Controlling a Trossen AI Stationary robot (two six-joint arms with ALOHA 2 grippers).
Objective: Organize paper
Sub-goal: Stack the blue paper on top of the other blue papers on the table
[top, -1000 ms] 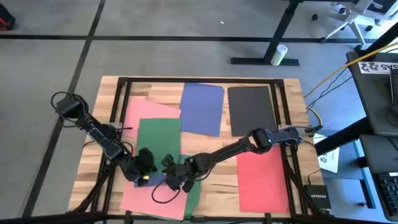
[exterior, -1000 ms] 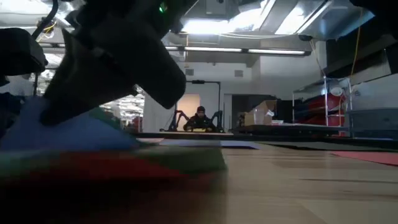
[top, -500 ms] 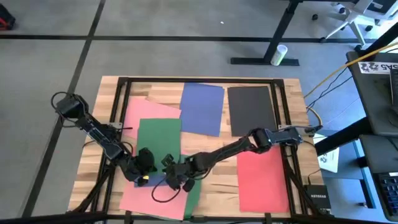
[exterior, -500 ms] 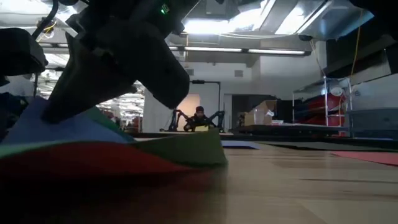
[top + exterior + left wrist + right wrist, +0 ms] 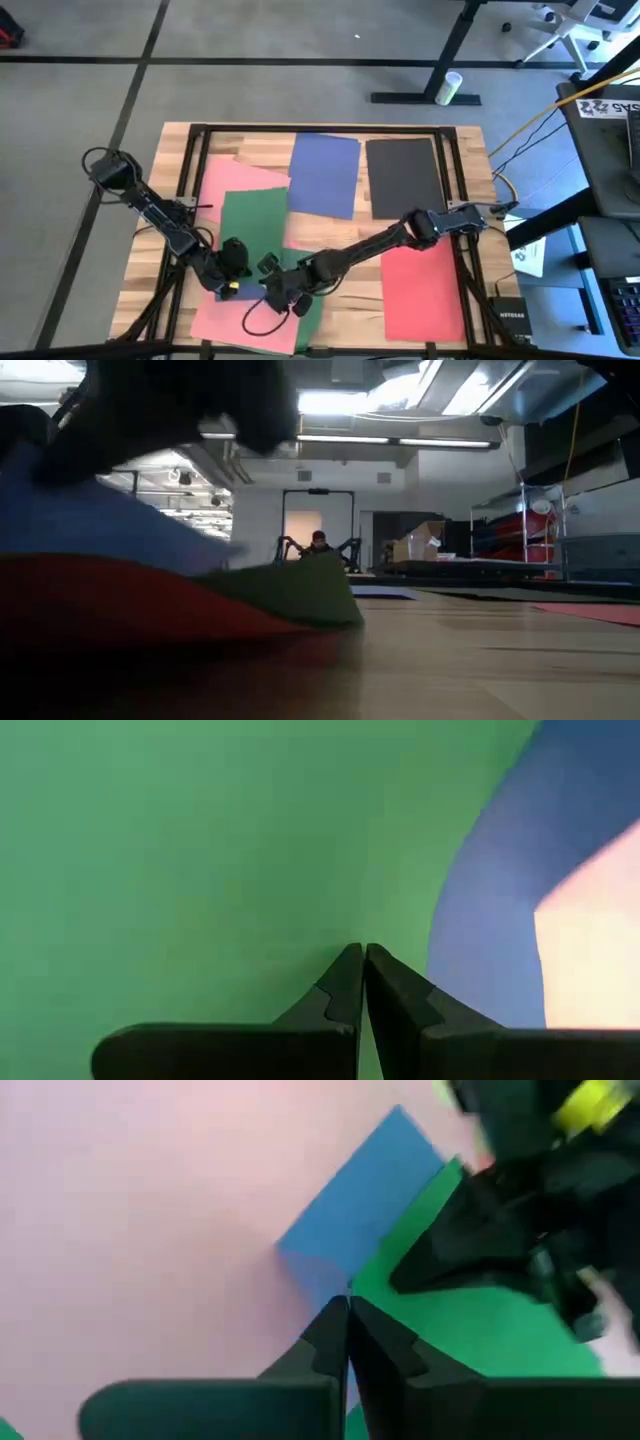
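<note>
Paper is what both pairs of fingers close on at the near-left part of the table. The left gripper (image 5: 362, 982) has its fingers pressed together with the green sheet (image 5: 255, 232) filling the view just past their tips, a blue sheet (image 5: 352, 1230) curving beside it; whether they pinch its edge I cannot tell. The right gripper (image 5: 348, 1330) is likewise closed, its tips at the corner where blue, green and the pink sheet (image 5: 130, 1200) meet.

The step looks like separating one sheet from the overlap: it would go best lifted slowly at one corner, the other gripper holding the rest flat.

The sheets are thin, plain and flexible. Farther out lie another blue sheet (image 5: 324, 172), a black sheet (image 5: 402, 176) and a red sheet (image 5: 422, 290).
</note>
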